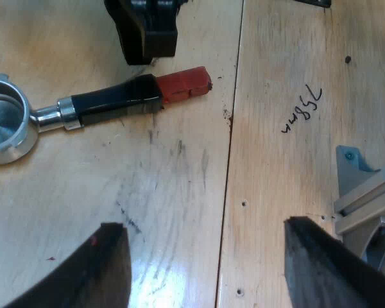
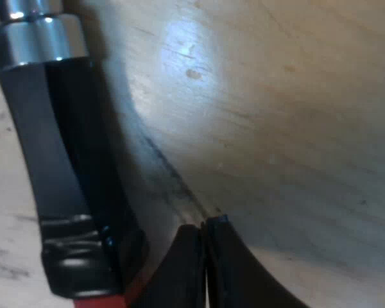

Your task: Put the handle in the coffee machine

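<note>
Left gripper point(image 1: 204, 226) wide, right gripper point(image 2: 204, 226) pinched together beside the partly cut-off holder point(image 1: 109, 104)

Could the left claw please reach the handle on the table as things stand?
Probably yes: the left claw is open, with bare table up to the handle; the right claw sits beside it.

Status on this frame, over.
Left gripper open over table. Right gripper shut, beside holder handle. Holder loose on table, ungripped.
</note>
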Controlling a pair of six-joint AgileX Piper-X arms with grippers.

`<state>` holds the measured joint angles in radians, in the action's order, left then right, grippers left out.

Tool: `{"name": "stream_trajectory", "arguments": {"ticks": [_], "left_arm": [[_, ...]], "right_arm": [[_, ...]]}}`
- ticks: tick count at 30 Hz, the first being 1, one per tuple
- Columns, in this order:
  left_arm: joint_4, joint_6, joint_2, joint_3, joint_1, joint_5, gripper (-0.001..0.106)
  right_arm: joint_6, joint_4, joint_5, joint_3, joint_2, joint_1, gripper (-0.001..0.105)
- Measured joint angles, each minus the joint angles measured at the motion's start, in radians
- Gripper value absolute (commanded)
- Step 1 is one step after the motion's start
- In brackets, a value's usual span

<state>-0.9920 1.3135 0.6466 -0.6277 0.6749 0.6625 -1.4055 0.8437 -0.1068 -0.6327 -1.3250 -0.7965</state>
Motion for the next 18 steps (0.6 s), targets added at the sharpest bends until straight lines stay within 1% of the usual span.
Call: {"name": "stream_trajectory", "arguments": {"ticks": [10,14,18], "left_arm": [[0.000,0.000,0.000,0.000,0.000,0.000,0.055],[-0.002,-0.002,0.000,0.000,-0.003,0.000,0.055],[-0.009,-0.003,0.000,0.000,-0.033,0.000,0.055]], "right_arm": [[0.000,-0.049,0.013,0.000,-0.069,0.000,0.000],[0.020,-0.070,-0.005,0.000,-0.081,-0.004,0.000],[0.038,-0.080,0.009,-0.007,-0.094,-0.047,0.000]]}}
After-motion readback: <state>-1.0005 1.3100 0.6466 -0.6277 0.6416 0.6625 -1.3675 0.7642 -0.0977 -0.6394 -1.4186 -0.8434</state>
